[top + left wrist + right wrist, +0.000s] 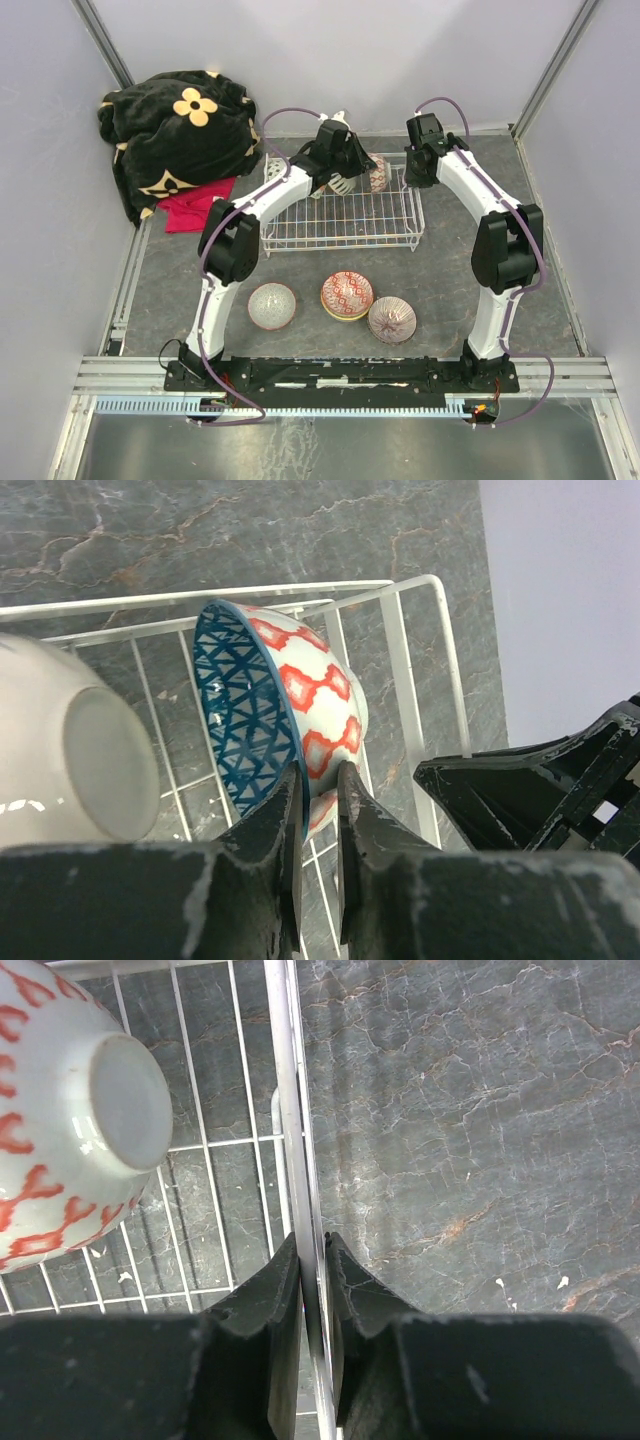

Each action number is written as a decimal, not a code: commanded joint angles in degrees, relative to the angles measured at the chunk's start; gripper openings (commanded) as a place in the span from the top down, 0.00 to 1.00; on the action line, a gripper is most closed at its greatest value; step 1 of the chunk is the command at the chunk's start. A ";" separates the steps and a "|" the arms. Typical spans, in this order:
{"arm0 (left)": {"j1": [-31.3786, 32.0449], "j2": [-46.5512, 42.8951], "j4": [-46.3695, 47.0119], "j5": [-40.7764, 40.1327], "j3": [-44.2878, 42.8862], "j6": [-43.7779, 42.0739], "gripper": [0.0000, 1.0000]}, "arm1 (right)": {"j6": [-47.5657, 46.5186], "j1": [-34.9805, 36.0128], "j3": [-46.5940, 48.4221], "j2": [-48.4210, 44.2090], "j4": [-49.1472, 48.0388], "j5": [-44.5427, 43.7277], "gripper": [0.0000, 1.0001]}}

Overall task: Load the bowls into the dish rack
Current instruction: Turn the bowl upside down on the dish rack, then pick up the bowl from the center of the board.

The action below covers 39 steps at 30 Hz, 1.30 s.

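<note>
The white wire dish rack [340, 243] stands mid-table. My left gripper [363, 170] is shut on the rim of a bowl with a blue lattice inside and red diamonds outside [300, 695], which stands on edge at the rack's back right corner [378, 172]. A white bowl [70, 755] lies beside it in the rack, base towards the camera. My right gripper [313, 1245] is shut on the rack's right rim wire [290, 1080]. Three bowls sit on the table in front of the rack: purple-white [271, 305], pink with a yellow rim [346, 294], purple [391, 319].
A black blanket with yellow flowers [180, 130] and a red cloth [195, 205] lie at the back left. Grey walls close in the back and both sides. The arms' base rail [340, 375] runs along the near edge.
</note>
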State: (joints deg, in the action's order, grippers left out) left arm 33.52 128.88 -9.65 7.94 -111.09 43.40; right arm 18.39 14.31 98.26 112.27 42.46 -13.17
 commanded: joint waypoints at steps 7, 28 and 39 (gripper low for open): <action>-4.84 -3.91 -11.54 -11.93 2.95 -7.54 0.76 | 0.11 -2.22 2.42 -0.73 1.30 -4.08 0.79; -4.48 -11.32 -11.01 -5.65 -1.03 -8.15 0.63 | 0.55 -2.60 2.29 -1.69 1.08 -1.64 0.77; -1.29 -25.71 -20.48 -7.37 5.41 -14.15 0.55 | 0.85 -2.62 2.76 -5.47 0.04 1.81 0.64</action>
State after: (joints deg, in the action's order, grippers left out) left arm 30.70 112.31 -27.14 1.61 -108.73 34.15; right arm 19.22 12.91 98.30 111.92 42.87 -10.46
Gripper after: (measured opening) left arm 0.448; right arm 0.347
